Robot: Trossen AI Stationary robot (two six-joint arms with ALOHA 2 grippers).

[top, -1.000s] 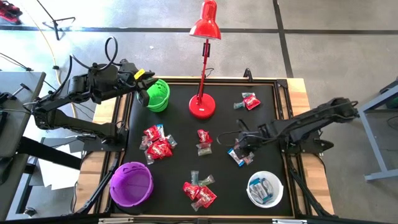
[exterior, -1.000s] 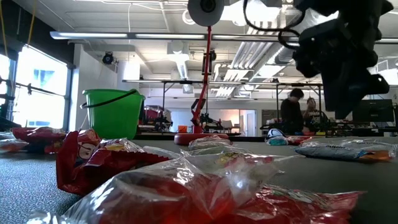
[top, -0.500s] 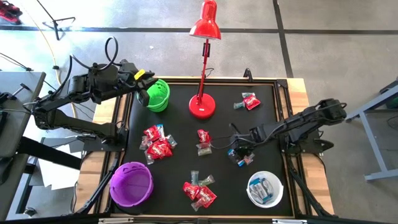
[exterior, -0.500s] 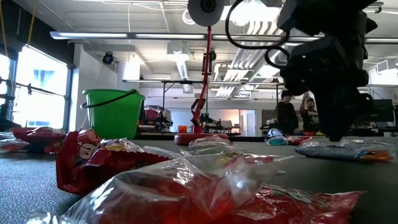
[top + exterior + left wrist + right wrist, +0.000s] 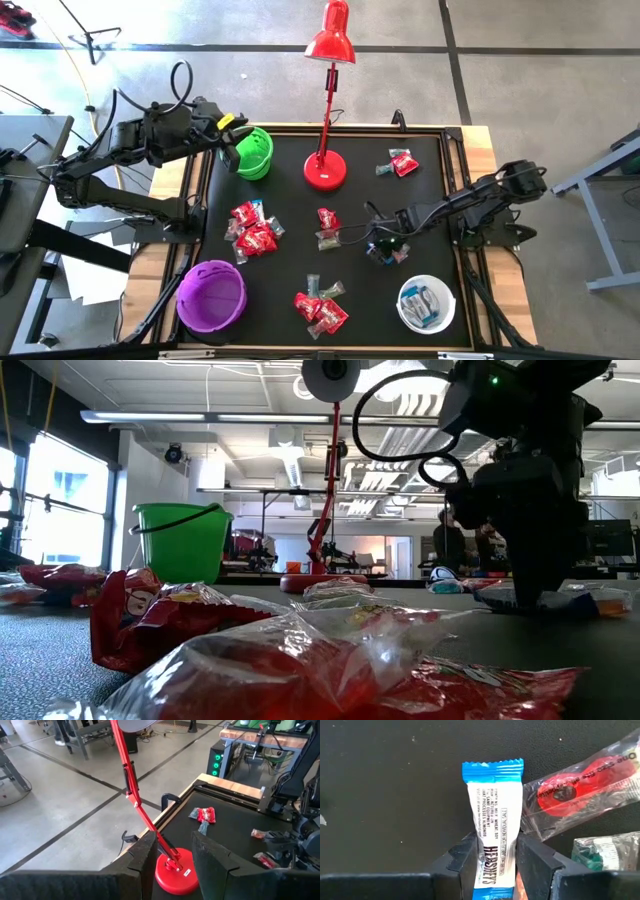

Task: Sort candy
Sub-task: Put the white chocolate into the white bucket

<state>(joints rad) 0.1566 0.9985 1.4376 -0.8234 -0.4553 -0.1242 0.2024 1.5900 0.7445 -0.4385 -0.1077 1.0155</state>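
Note:
Candy lies in several small piles on the black mat: red ones (image 5: 252, 228) at the left, more at the middle (image 5: 327, 228), near edge (image 5: 320, 308) and far right (image 5: 400, 163). My right gripper (image 5: 380, 243) points down over a pile right of centre. It is open, with a finger on each long side of a blue-and-white candy (image 5: 494, 815) lying flat on the mat. I cannot tell whether the fingers touch it. My left gripper (image 5: 173, 850) is open and empty, held high beside the green bowl (image 5: 253, 152).
A red desk lamp (image 5: 325, 170) stands at the far middle of the mat. The purple bowl (image 5: 211, 296) is at the near left. The white bowl (image 5: 427, 303), holding blue-and-white sweets, is at the near right. A red candy (image 5: 580, 790) and a greenish one (image 5: 605, 852) lie beside the right fingers.
My right gripper has come down onto the mat and a little toward the table's left edge, rolling somewhat about its own axis. It now stands astride the blue-and-white candy. The gap between its fingers has not changed.

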